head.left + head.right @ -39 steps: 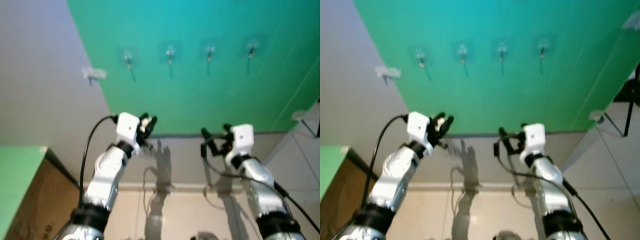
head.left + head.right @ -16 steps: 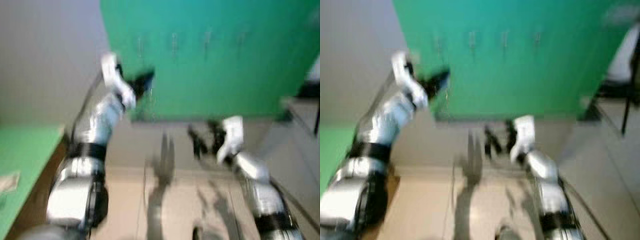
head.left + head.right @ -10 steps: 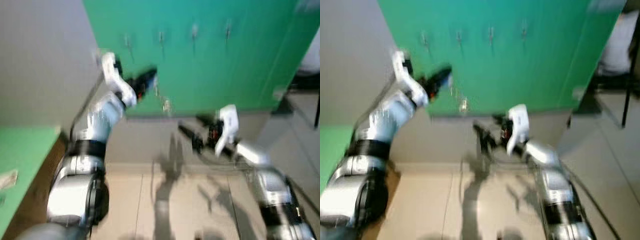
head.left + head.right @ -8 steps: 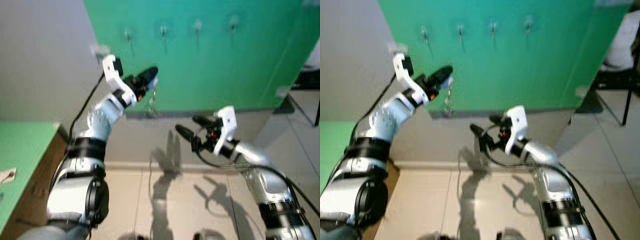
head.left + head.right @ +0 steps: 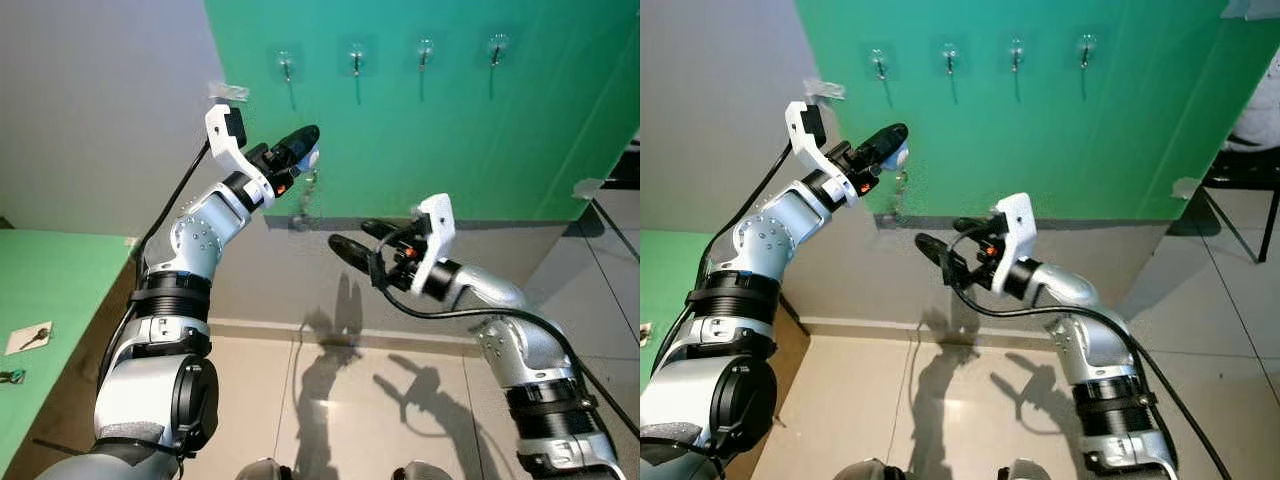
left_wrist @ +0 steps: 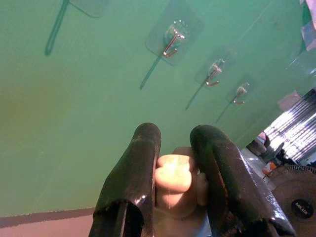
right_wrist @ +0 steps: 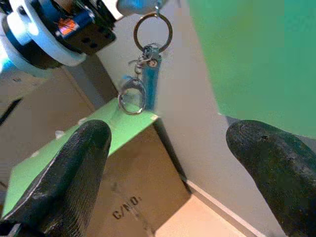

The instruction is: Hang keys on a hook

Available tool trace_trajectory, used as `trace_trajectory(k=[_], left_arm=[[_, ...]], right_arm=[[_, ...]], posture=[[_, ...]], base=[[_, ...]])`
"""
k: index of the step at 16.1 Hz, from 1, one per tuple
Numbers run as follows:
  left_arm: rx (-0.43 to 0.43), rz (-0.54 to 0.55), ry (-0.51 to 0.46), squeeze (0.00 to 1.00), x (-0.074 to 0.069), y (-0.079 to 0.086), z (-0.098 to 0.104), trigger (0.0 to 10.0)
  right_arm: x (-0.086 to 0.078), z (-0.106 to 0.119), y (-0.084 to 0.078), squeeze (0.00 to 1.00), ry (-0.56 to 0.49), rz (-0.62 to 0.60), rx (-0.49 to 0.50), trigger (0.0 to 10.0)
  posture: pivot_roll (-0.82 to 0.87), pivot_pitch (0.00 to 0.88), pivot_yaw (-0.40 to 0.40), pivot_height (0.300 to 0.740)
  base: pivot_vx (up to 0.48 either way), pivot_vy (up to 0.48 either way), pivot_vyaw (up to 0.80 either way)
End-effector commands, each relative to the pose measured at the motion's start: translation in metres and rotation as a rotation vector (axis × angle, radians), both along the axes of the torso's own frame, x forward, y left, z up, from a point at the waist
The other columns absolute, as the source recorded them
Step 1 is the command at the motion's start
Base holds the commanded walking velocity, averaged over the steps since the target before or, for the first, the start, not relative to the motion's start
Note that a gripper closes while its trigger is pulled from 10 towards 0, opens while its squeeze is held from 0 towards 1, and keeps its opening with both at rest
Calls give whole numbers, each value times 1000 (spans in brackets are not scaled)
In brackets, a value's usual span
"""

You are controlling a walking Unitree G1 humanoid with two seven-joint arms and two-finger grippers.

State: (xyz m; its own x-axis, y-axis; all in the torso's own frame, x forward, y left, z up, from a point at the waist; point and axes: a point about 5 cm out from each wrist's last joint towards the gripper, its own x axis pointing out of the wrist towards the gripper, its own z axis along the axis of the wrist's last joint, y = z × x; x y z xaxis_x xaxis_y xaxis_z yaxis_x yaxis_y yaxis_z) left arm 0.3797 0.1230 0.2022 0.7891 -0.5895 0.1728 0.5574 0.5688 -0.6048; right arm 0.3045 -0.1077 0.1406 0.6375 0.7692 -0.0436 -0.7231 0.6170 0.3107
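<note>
Left eye view: left gripper raised upper centre-left, pinching keys by a pale tag, ring dangling below; four hooks in a row along top of green wall. Right gripper mid-frame, fingers spread.
Left wrist view: fingers clamped on pale tag.
Right wrist view: keys dangling top centre, black fingers wide apart either side.

Bright, sharp, hard floor shadows
</note>
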Motion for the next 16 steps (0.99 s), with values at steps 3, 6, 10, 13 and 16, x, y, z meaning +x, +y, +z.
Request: trace_trajectory(k=[3, 6, 10, 13, 16], left_arm=[[-18, -20, -51, 0, -1, -5, 19, 0], [-15, -31, -55, 0, -1, -7, 23, 0], [-18, -42, -60, 0, -1, -11, 27, 0], [-19, -58, -69, 0, -3, -16, 32, 0], [-12, -61, -74, 0, -3, -16, 34, 0]], right_arm=[[3, 13, 21, 0, -21, 59, 22, 10000], [3, 20, 31, 0, -10, 124, 43, 10000], [8, 21, 37, 0, -25, 125, 25, 10000], [14, 22, 43, 0, -46, 113, 4, 10000], [19, 27, 47, 0, -61, 107, 19, 10000]], posture=[[-222, 0, 100, 736], [-222, 0, 104, 736], [-223, 0, 110, 736], [-222, 0, 114, 736], [-216, 0, 119, 736]], base=[[0, 0, 0], [0, 0, 0], [0, 0, 0], [0, 0, 0], [0, 0, 0]])
